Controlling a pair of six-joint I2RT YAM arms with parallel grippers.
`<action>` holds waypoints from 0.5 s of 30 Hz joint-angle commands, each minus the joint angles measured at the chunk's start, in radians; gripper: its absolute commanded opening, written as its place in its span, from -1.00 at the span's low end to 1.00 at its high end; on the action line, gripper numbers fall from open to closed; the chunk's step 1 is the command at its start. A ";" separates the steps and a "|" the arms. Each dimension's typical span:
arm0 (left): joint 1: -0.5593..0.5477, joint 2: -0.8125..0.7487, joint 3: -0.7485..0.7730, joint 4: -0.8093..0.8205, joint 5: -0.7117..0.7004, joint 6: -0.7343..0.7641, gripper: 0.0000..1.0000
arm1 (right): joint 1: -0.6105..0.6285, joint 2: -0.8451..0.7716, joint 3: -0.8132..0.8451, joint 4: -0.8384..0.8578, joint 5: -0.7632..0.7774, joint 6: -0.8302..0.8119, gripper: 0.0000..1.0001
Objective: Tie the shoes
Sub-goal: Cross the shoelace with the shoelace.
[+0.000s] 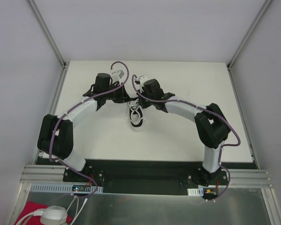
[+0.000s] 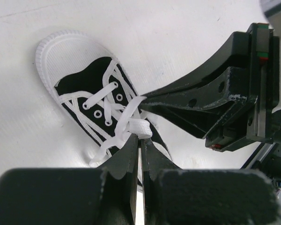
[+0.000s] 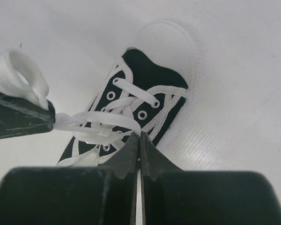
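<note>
The small black sneaker (image 1: 135,118) with a white sole lies mid-table between both arms, its toe away from the arm bases. It also shows in the left wrist view (image 2: 77,75) and the right wrist view (image 3: 152,70). My left gripper (image 2: 141,137) is shut on a fold of white lace (image 2: 138,126) just above the shoe's tongue. My right gripper (image 3: 140,135) is shut on a white lace strand (image 3: 110,117) over the eyelets. The two grippers meet tip to tip over the shoe (image 1: 132,101). The left gripper's finger (image 3: 18,117) carries a lace loop (image 3: 16,75) in the right wrist view.
The white table (image 1: 178,79) is walled by grey panels at the back and both sides. The black arm-base rail (image 1: 145,176) runs along the near edge. A red cloth (image 1: 30,211) and a white object (image 1: 54,215) lie below it at the left.
</note>
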 commanded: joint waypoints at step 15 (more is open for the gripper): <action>-0.003 -0.042 -0.071 0.011 0.045 -0.053 -1.00 | 0.097 -0.033 -0.072 0.169 0.425 0.020 -0.99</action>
